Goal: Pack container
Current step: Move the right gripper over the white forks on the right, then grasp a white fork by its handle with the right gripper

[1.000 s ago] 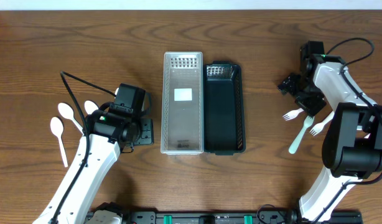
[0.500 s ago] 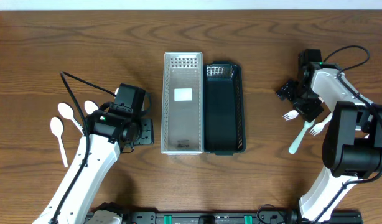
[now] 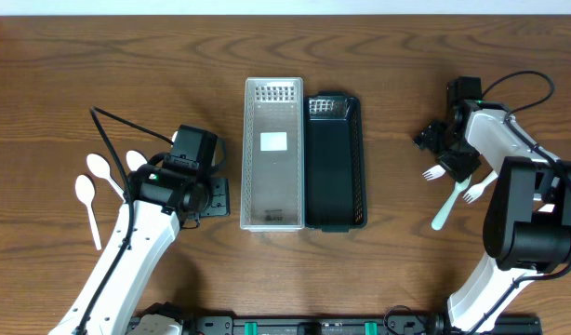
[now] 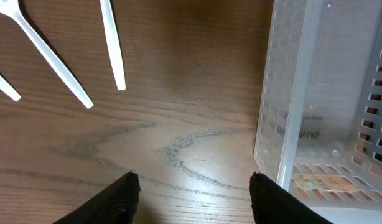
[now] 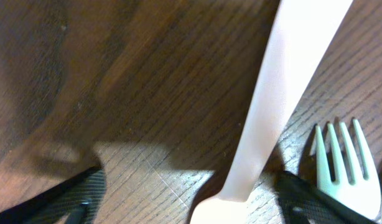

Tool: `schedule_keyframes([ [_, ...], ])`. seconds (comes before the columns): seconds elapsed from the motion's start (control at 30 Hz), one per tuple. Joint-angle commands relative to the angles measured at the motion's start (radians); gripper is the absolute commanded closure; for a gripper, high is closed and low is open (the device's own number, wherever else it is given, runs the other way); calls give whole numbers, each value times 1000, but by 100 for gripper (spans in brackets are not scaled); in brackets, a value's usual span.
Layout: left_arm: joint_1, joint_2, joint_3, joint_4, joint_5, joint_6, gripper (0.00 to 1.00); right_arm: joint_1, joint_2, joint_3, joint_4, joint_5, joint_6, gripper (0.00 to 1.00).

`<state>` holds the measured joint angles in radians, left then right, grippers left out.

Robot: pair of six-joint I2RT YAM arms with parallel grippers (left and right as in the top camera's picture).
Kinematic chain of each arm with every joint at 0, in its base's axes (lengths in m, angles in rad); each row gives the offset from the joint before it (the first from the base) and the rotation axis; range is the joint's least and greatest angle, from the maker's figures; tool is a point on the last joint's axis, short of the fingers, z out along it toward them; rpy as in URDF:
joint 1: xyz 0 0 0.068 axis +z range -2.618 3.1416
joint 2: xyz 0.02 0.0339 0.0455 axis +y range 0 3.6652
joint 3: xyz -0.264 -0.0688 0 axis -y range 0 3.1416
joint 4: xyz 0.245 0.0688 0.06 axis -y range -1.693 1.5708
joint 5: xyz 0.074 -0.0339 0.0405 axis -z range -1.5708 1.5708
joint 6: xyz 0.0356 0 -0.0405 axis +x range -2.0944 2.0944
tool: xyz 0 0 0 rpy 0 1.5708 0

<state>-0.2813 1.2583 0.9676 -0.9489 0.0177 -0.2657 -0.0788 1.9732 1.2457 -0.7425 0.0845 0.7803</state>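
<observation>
Forks [image 3: 445, 207] lie by the bench's right edge, directly under my right jaws, spread astride one white handle [image 5: 284, 106] running lengthwise between them, while my left jaws, also spread, hang farther off beside the clear container [image 3: 253, 186].

The wooden table [image 3: 81, 56] carries a clear perforated bin [image 3: 272, 186] at its middle, a black basket [image 3: 335, 172] touching the bin's right side, white plastic spoons [image 3: 86, 194] near the left edge, and plastic forks [image 3: 445, 207] near the right edge.
</observation>
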Motion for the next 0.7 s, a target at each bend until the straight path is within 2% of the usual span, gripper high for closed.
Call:
schedule_keyframes([
  [0.0,5,-11,23,-4,-14,-2,40,-7,42,-48,-3,15,-4,19],
  [0.1,5,-11,23,-5,-14,-2,40,-7,42,-48,23,15,-4,26],
  [0.3,5,-11,23,-19,-14,-2,40,-7,42,-48,71,16,-4,32],
  [0.43,5,-11,23,-29,-14,-2,40,-7,42,-48,82,16,-4,42],
  [0.67,5,-11,23,-29,-14,-2,40,-7,42,-48,77,16,-4,51],
])
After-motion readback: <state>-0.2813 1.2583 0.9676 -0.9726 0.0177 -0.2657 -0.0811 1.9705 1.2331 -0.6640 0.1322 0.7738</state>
